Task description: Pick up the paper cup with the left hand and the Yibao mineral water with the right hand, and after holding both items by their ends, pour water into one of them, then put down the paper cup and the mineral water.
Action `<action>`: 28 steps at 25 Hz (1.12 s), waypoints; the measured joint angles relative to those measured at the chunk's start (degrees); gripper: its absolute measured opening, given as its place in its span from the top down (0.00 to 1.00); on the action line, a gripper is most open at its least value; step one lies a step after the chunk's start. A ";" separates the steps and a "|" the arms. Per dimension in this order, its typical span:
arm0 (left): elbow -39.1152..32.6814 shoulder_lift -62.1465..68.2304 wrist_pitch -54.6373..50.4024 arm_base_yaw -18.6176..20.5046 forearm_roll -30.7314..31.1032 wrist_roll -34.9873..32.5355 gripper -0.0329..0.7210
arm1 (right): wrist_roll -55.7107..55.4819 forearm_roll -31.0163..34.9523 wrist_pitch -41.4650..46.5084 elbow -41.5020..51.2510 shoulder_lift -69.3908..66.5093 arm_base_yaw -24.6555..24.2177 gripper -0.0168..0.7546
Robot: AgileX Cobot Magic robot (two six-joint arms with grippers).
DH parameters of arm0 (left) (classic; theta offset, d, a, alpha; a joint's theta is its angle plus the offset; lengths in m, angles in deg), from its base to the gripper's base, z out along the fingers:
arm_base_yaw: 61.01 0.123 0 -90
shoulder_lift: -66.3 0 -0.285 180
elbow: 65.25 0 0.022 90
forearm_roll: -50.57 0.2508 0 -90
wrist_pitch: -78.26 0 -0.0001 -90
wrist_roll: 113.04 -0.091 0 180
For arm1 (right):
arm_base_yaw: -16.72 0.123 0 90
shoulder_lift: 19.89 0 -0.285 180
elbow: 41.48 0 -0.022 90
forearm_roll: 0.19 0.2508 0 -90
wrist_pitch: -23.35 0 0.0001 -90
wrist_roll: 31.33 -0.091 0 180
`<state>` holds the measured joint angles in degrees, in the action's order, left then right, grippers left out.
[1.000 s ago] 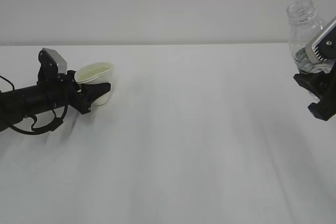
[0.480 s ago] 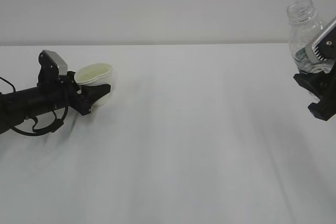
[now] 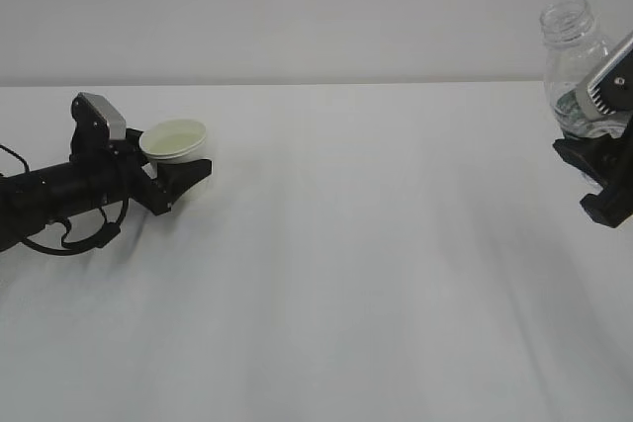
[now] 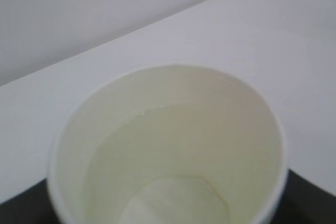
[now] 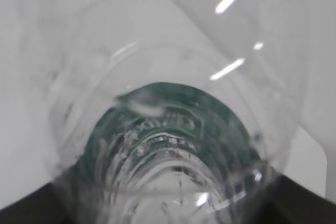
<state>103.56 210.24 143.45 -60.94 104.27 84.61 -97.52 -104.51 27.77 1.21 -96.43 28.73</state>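
Note:
The white paper cup point(image 3: 175, 135) stands on the table at the left, its rim round and a little water inside. My left gripper point(image 3: 183, 167) lies low around it, one black finger point(image 3: 190, 172) in front of the cup's wall, jaws open. From the left wrist the paper cup point(image 4: 173, 145) fills the view between the left gripper's point(image 4: 168, 211) dark fingers point(image 4: 310, 195). At the far right my right gripper point(image 3: 591, 135) is shut on the lower part of the Yibao mineral water point(image 3: 574, 51), held upright above the table. The clear bottle point(image 5: 168, 129) with its green label fills the right wrist view.
The white table point(image 3: 346, 274) stretches between the two arms, with a plain pale wall behind it. The left arm's cables point(image 3: 59, 239) hang close to the table surface at the left edge.
The left jaws have spread apart. The cup's rim, pinched into an oval before, has sprung back round. The right gripper and bottle have not moved.

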 joint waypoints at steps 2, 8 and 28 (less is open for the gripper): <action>0.00 0.00 0.13 0.00 0.00 0.00 0.21 | 0.00 0.00 0.00 0.00 0.00 0.00 0.39; 0.00 0.00 0.22 0.35 0.72 1.47 0.12 | 0.00 0.00 0.00 0.00 0.00 0.00 0.39; 0.00 0.00 0.35 3.64 7.08 4.76 0.11 | 0.00 0.00 0.00 0.00 0.00 0.00 0.39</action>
<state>103.56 210.24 143.80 -57.29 111.35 89.37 -97.52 -104.51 27.77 1.21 -96.43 28.73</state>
